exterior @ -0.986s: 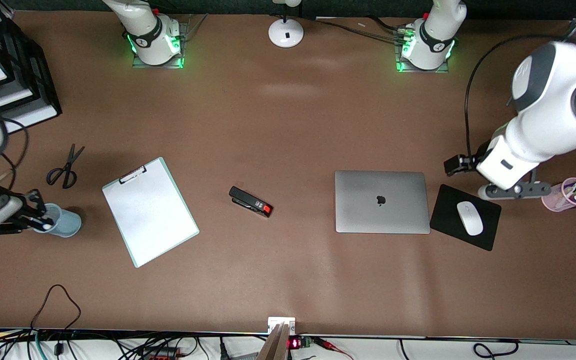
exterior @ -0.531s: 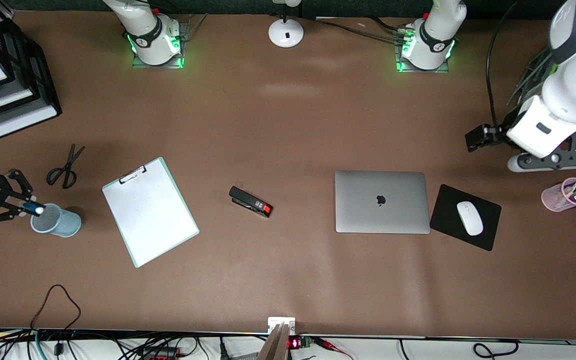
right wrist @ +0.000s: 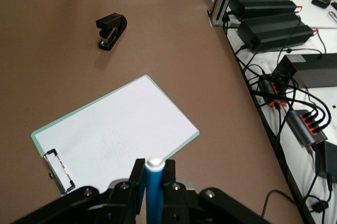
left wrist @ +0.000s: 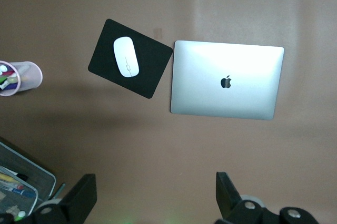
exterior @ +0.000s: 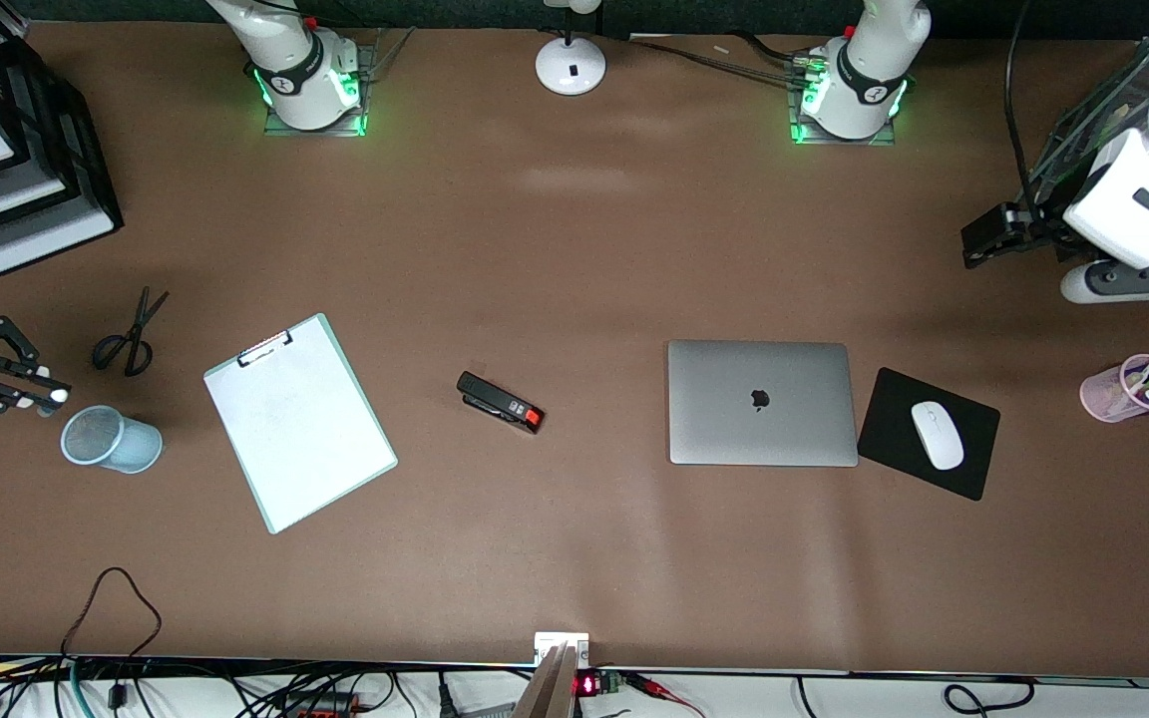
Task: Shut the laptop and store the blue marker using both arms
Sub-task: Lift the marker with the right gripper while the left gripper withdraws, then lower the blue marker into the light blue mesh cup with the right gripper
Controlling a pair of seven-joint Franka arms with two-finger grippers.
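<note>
The laptop (exterior: 760,402) lies closed on the table with its silver lid and apple logo up; it also shows in the left wrist view (left wrist: 226,80). My right gripper (exterior: 44,393) is shut on the blue marker (right wrist: 154,184), whose pale end (exterior: 58,396) sticks out past the fingertips. It hangs over the table beside the pale blue cup (exterior: 112,440), at the right arm's end. My left gripper (exterior: 1128,283) is open and empty (left wrist: 155,197), high over the table's edge at the left arm's end.
A black mouse pad (exterior: 929,433) with a white mouse (exterior: 937,435) lies beside the laptop. A pink cup of pens (exterior: 1131,388), a stapler (exterior: 501,402), a clipboard (exterior: 297,421), scissors (exterior: 129,334), black paper trays (exterior: 11,150) and a lamp base (exterior: 571,64) also stand around.
My right gripper has drawn back from over the pale blue cup with the marker still in it. My left arm has swung away from the mouse pad toward the table's end.
</note>
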